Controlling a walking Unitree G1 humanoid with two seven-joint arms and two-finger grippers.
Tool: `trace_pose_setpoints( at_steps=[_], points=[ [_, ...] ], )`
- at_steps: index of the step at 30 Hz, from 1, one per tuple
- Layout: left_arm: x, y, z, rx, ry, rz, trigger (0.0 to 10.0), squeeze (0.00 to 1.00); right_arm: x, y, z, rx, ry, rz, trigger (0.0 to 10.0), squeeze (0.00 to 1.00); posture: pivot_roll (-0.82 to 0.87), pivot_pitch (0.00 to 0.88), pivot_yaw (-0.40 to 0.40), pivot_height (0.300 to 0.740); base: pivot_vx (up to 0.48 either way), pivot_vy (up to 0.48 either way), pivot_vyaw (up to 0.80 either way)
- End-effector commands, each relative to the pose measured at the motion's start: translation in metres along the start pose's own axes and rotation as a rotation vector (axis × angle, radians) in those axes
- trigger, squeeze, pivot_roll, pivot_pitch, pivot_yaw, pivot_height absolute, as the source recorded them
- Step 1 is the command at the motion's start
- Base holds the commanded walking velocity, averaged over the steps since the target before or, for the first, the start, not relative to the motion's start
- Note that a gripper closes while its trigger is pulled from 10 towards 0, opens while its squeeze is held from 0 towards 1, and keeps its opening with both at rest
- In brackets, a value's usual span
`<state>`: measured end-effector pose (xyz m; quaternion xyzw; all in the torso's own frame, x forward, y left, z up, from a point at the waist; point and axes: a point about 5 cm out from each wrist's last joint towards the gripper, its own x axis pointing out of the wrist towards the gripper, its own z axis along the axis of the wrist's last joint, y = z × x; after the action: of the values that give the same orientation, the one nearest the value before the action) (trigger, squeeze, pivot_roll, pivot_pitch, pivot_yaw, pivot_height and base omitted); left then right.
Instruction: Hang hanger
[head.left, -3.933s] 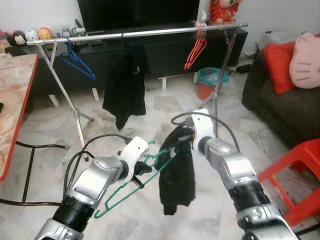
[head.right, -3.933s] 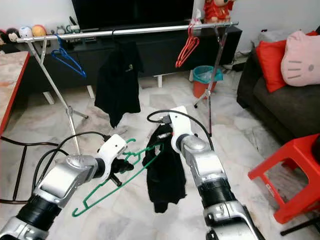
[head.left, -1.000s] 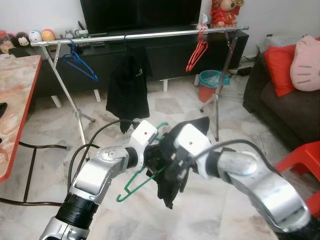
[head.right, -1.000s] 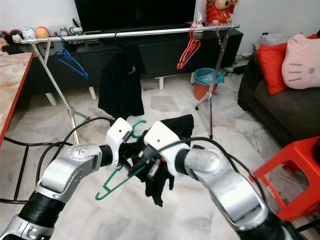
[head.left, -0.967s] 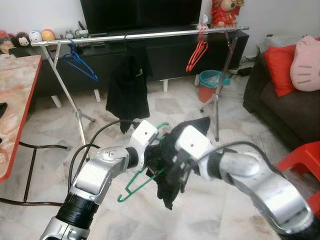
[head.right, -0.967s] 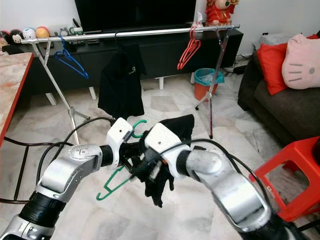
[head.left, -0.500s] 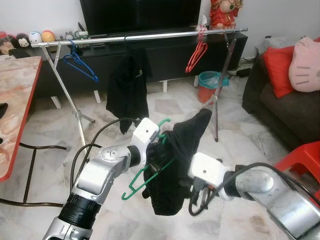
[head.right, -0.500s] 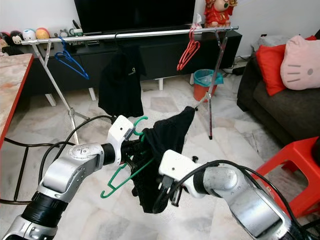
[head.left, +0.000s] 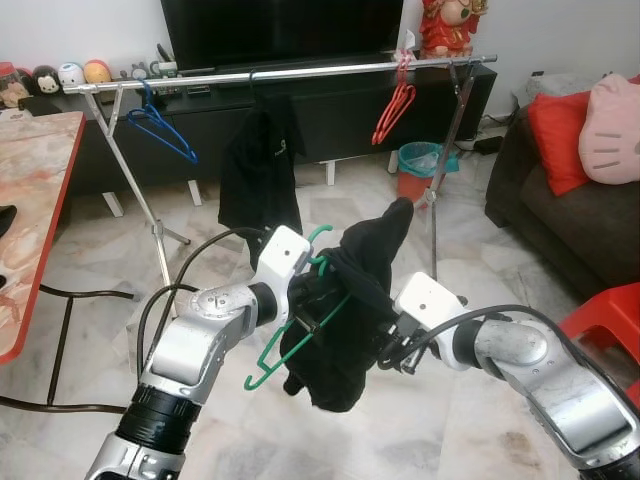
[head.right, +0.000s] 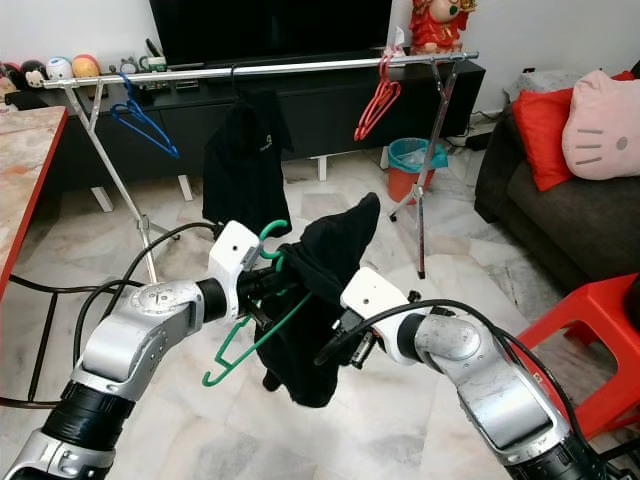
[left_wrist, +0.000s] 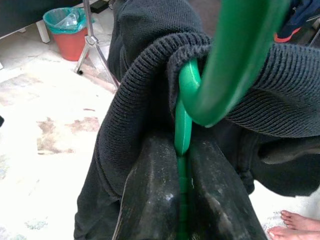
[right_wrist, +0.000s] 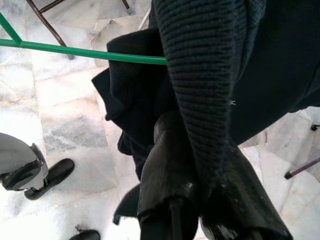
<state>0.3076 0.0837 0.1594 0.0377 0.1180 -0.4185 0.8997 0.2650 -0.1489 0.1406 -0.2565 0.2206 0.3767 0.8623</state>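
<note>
The left gripper (left_wrist: 181, 200) has its two black fingers pressed tight against the neck of a green plastic clothes hanger (head.left: 300, 335), just under the hook, with no gap on either side of the stem. The right gripper (right_wrist: 200, 200) is pinched closed on the ribbed edge of a black knitted garment (head.right: 315, 300), a fold of the cloth squeezed between its fingers. The garment is draped over the hanger, bunched thickly around the neck and hook, one corner standing up in a peak and the rest hanging in a heavy lump below the green bar. Both silver arms meet in front of the robot, above a pale marble-tiled floor (head.left: 440, 440), well apart from a long silver clothes rail (head.left: 300, 72) on crossed legs further back. On that rail hang a blue hanger (head.left: 160, 125), another black garment (head.left: 258, 175) and a red hanger (head.left: 393, 105). Behind the rail stand a dark television cabinet (head.right: 320, 105) and a small red bin (head.left: 415, 168); a dark sofa with a red cushion (head.left: 555, 125) is on the robot's right, a red-edged marble table (head.left: 30, 200) on its left.
</note>
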Motion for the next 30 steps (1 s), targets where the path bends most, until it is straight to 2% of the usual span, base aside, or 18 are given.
trace_pose_setpoints(
  at_steps=[1,5,8,13,18,24,30],
  points=[
    [-0.001,-0.003,0.009,0.025,-0.043,-0.012,10.0,0.0,-0.001,-0.002,0.005,-0.013,-0.022,0.003,10.0,1.0,0.01,0.0,0.003,0.74,0.0,0.0,0.0],
    [-0.001,-0.001,0.009,0.021,-0.041,-0.007,10.0,0.0,-0.003,0.004,0.003,-0.025,-0.025,0.054,10.0,1.0,0.01,0.0,0.002,0.74,0.0,0.0,0.0],
    [-0.001,0.0,0.008,0.021,-0.038,-0.003,10.0,0.0,-0.007,0.011,0.0,-0.07,0.0,0.113,10.0,1.0,0.01,0.0,0.002,0.74,0.0,0.0,0.0],
    [-0.001,0.0,0.008,0.02,-0.037,-0.001,10.0,0.0,-0.01,0.011,-0.007,-0.1,0.046,0.122,10.0,1.0,0.01,0.0,0.001,0.74,0.0,0.0,0.0],
    [-0.001,0.0,0.007,0.019,-0.035,-0.002,10.0,0.0,-0.012,0.006,-0.016,-0.111,0.101,0.101,10.0,1.0,0.01,0.0,0.002,0.74,0.0,0.0,0.0],
    [-0.003,0.001,0.004,0.016,-0.027,0.004,10.0,0.0,-0.021,0.001,-0.024,-0.165,0.178,0.088,10.0,1.0,0.01,0.0,0.002,0.74,0.0,0.0,0.0],
    [-0.004,0.001,0.001,0.017,-0.013,-0.006,10.0,0.0,-0.032,-0.014,-0.019,-0.157,0.145,0.017,10.0,1.0,0.0,0.0,0.004,0.74,0.0,0.0,0.0]
  ],
)
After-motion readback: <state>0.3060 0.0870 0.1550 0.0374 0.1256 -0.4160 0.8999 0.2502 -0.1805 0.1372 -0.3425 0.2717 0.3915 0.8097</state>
